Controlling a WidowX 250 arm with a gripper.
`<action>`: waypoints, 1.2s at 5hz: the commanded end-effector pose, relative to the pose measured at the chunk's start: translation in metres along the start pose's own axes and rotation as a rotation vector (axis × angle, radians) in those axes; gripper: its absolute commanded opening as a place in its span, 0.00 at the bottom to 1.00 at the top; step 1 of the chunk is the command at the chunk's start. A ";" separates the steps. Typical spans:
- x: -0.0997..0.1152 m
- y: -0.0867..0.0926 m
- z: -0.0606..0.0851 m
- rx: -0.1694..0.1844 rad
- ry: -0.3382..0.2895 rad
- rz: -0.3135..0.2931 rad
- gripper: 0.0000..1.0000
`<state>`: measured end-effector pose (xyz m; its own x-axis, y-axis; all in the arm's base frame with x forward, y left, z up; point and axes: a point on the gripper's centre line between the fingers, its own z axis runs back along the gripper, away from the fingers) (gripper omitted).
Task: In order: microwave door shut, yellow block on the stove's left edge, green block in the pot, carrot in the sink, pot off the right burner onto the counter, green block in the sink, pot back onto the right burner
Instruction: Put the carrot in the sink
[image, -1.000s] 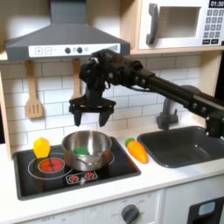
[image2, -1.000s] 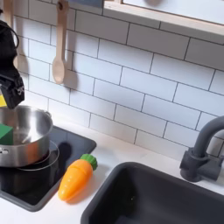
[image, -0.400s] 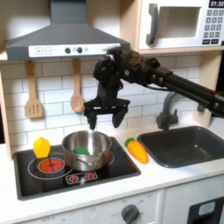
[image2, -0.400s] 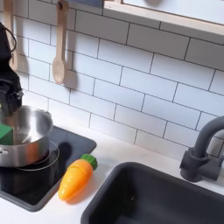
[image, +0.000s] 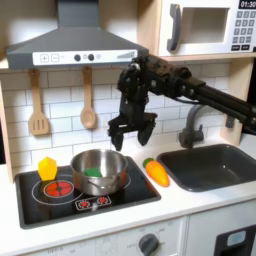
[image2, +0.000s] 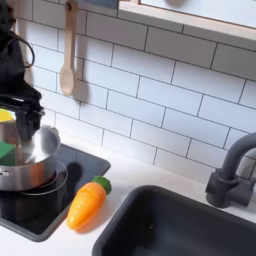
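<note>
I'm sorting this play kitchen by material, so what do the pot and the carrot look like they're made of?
The pot looks like polished metal: silvery, with bright reflections on its wall. The carrot looks like moulded plastic, glossy orange with a green top, though painted wood can't be ruled out.

A toy kitchen: stove (image: 60, 205), range hood (image: 70, 40), microwave (image: 205, 27), sink (image: 215, 165), white tiled wall (image2: 160, 80).

gripper (image2: 33, 112) above pot (image2: 25, 158) | green block (image2: 6, 152) inside pot | carrot (image2: 86, 203) between stove (image2: 40, 212) and sink (image2: 180, 228)
</note>
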<state>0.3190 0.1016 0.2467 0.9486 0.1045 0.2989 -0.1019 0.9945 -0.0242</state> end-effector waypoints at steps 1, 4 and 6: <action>-0.003 -0.025 -0.014 -0.057 0.027 -0.082 1.00; -0.009 -0.052 -0.037 -0.124 0.029 -0.350 1.00; -0.007 -0.065 -0.045 -0.130 0.018 -0.432 1.00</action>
<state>0.3315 0.0367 0.2025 0.9027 -0.3192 0.2885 0.3402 0.9400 -0.0244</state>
